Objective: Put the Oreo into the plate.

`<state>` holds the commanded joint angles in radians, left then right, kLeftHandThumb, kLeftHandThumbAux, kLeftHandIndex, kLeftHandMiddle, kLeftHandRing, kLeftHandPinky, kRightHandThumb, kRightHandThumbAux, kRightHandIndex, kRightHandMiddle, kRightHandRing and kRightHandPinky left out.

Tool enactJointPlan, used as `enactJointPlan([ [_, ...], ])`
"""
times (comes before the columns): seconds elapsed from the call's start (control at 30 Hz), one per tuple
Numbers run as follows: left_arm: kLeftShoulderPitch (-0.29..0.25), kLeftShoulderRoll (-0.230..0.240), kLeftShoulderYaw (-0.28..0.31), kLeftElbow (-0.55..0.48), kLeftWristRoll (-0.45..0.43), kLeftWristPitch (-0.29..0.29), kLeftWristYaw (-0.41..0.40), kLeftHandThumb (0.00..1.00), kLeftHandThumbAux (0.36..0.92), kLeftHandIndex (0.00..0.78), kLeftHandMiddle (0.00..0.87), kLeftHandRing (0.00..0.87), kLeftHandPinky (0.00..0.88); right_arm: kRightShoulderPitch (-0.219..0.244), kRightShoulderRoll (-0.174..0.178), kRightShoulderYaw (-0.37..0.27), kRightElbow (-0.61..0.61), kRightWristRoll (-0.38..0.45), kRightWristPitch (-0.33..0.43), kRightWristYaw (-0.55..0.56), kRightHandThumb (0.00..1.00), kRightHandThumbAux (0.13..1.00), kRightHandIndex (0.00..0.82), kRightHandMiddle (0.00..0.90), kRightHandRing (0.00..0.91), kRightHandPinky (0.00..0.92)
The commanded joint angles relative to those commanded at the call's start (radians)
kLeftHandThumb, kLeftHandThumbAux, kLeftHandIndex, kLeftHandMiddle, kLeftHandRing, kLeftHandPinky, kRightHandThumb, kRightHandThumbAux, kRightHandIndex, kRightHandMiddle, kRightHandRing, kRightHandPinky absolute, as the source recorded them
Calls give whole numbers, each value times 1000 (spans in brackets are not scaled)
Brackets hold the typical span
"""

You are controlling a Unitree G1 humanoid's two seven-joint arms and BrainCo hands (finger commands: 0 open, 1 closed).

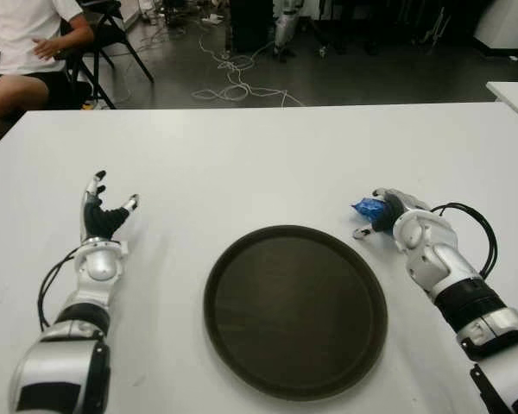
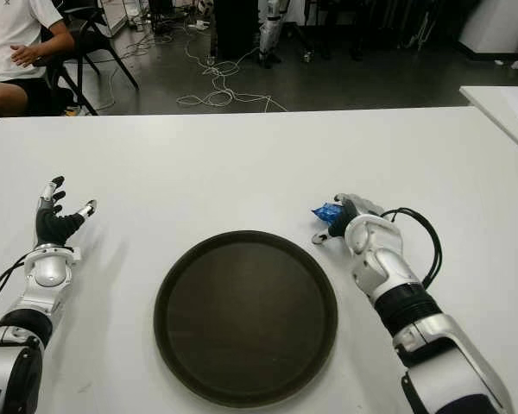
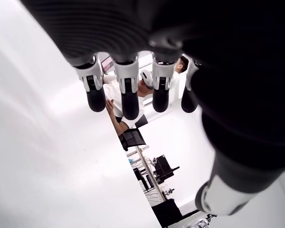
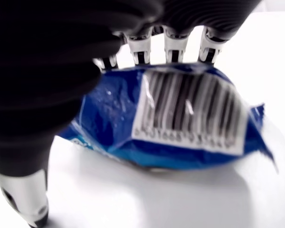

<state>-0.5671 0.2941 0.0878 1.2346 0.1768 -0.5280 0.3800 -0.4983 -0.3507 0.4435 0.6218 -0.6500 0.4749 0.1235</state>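
Oreo: at plate's 1 o'clock, seemingly not yet grasped by right hand; transfer pending. Left hand: released.

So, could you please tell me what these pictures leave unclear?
- Eye views: right robot hand covers most of the Oreo pack.
- Right wrist view: whether the fingers have closed on the pack.
- Left wrist view: the plate is out of frame.
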Motion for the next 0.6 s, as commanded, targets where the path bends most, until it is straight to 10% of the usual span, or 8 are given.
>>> enactJointPlan([
  [0.23,1,0,0,-1,0,-2,-1,0,779,60,89,78,65,23,17,-49,10,28,-56,-111,0,820,339,347,360,372],
  [0.4,2,0,-2,-4,2,-9,-2,0,779,62,90,79,67,40,28,-85,-1,47,-86,-179,259,804,551,673,692,717],
  [0.6,3,2,-2,-6,3,-8,-1,0,788,59,89,78,67,45,39,-112,1,65,-113,-205,307,809,641,774,782,789],
])
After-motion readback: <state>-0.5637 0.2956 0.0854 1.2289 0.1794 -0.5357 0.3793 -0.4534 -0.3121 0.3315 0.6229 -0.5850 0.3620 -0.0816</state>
